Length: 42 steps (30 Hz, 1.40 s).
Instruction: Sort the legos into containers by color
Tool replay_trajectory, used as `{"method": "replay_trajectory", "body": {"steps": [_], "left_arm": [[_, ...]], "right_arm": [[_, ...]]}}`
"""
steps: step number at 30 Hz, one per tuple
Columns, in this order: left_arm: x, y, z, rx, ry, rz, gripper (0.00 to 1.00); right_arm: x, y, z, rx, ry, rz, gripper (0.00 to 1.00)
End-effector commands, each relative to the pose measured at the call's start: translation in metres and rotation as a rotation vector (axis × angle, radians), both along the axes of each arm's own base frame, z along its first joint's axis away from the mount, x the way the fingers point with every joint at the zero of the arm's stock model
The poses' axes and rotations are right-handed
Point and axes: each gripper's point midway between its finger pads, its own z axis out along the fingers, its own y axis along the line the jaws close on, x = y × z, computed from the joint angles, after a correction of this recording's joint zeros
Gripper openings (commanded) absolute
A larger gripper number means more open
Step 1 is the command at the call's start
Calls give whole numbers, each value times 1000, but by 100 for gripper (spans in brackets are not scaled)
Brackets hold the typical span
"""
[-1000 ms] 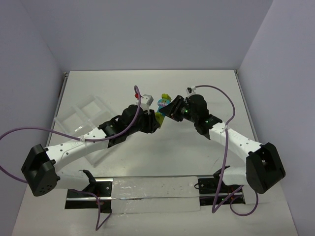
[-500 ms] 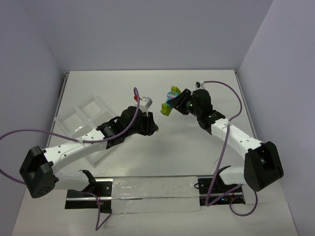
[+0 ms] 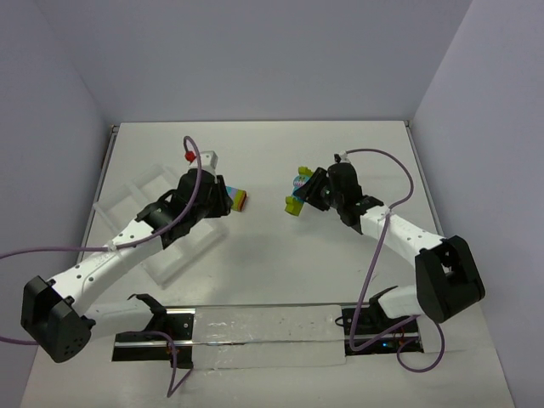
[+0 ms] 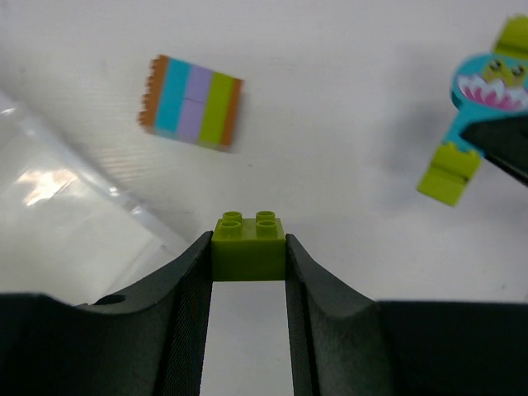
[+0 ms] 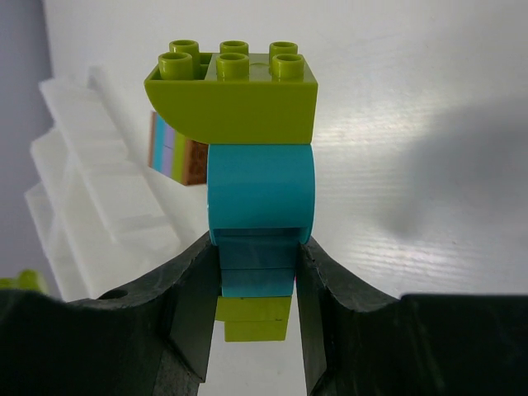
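My left gripper [image 4: 249, 244] is shut on a lime green lego [image 4: 248, 246], held well above the table beside the corner of the clear tray of containers [image 4: 58, 214]. From above, the left gripper [image 3: 221, 197] sits at the tray's [image 3: 144, 200] right edge. A striped stack of orange, teal, purple and green legos [image 4: 191, 101] lies on the table just beyond it [image 3: 241, 199]. My right gripper [image 5: 258, 247] is shut on a stack of lime and teal legos [image 5: 260, 194], held off the table at centre right [image 3: 297, 192].
Purple cables loop over both arms [image 3: 387, 166]. White walls close the table at the back and sides. The arm bases and a metal rail [image 3: 255, 327] line the near edge.
The left gripper pulled away from the right gripper's stack with the lime green lego and swung left to the tray. The right gripper kept the rest of the stack and shifted slightly.
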Motion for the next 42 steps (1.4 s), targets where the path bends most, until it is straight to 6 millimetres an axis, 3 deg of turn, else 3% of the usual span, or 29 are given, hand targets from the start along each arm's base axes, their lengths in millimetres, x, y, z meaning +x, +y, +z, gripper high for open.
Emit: {"method": "replay_trajectory", "body": {"steps": [1, 4, 9, 11, 16, 24, 32, 35, 37, 39, 42], "left_arm": [[12, 49, 8, 37, 24, 236, 0], [29, 99, -8, 0, 70, 414, 0], [45, 137, -10, 1, 76, 572, 0], [61, 153, -3, 6, 71, 628, 0], [91, 180, 9, 54, 72, 752, 0], [128, 227, -15, 61, 123, 900, 0], [146, 233, -45, 59, 139, 952, 2], [153, 238, -50, 89, 155, 969, 23], [158, 239, -56, 116, 178, 965, 64], [162, 237, -56, 115, 186, 946, 89], [163, 234, -42, 101, 160, 928, 99]], "right_arm": [[-1, -7, -12, -44, -1, 1, 2], [-4, -7, -17, -49, 7, 8, 2], [-6, -8, -20, -66, 15, 21, 2], [-7, -9, -20, -76, 13, 23, 2], [-8, -11, -17, -83, 1, 28, 2], [-13, -10, -22, -81, 15, 37, 3], [-10, -8, -24, -81, 22, 43, 3], [-11, -9, -27, -87, 29, 46, 3], [-11, -9, -27, -91, 28, 45, 3], [-14, -11, -29, -101, 40, 47, 3], [-14, -11, -26, -105, 35, 53, 4]]}}
